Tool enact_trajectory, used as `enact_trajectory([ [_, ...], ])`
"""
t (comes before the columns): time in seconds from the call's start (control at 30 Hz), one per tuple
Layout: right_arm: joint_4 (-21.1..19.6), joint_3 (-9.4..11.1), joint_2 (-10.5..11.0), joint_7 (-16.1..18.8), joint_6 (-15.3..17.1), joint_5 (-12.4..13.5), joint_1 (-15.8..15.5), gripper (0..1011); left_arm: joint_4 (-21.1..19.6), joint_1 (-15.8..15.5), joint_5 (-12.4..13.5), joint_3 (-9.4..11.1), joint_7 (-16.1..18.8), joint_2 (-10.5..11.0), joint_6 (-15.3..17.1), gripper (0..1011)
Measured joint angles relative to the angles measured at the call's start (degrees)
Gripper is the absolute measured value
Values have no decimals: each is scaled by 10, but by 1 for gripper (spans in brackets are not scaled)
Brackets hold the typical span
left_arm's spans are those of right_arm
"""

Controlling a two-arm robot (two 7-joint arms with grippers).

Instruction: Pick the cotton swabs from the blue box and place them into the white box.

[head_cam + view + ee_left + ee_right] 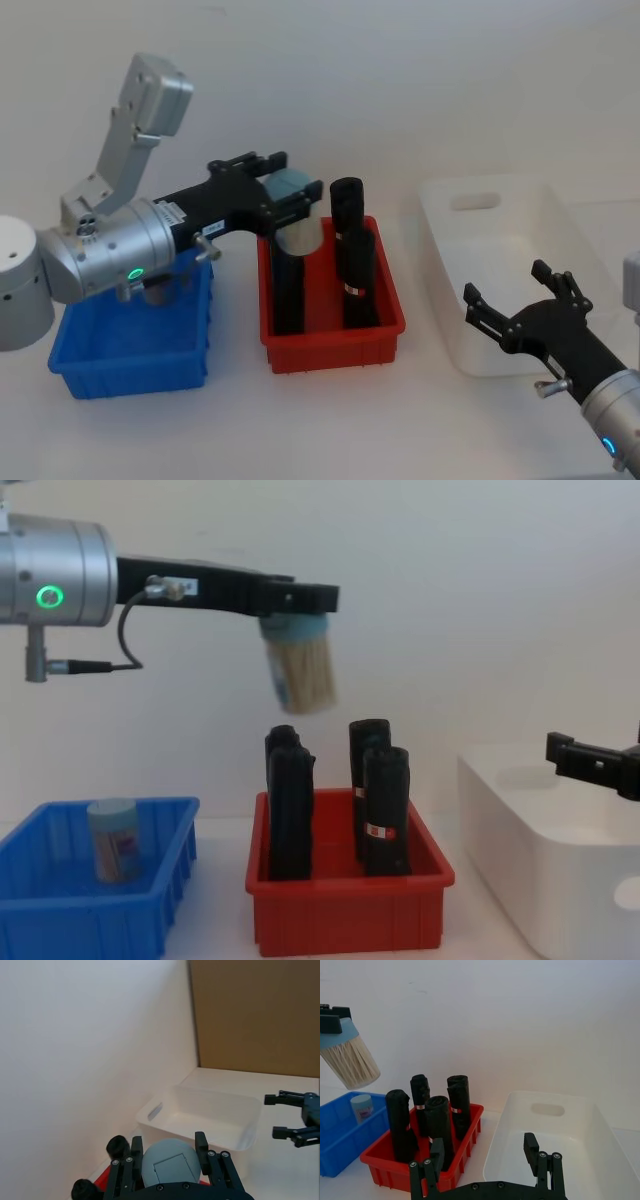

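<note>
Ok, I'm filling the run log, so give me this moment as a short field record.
left claw: shut on held swab jar, high above the red bin
held swab jar: tilted, lid in the claw
blue box: second swab jar standing inside
white box: no jar seen inside
right claw: open, over the white box's near end

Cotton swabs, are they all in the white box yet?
Not yet. Done: nothing, the white box looks empty. In hand: the left gripper is shut on one jar of swabs, up in the air above the red box. Left: that jar must go into the white box, and a second jar stands in the blue box. The right gripper hangs open by the white box.
</note>
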Motion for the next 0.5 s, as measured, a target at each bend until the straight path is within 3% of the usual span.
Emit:
enact_trajectory([
  [0.17, 0, 0, 0, 0, 0, 0, 0, 1002, 11, -17, 0, 9, -42, -11, 0, 645],
  [0.5, 0, 0, 0, 0, 0, 0, 0, 1002, 27, -43, 4, 24, -94, -27, 6, 645],
])
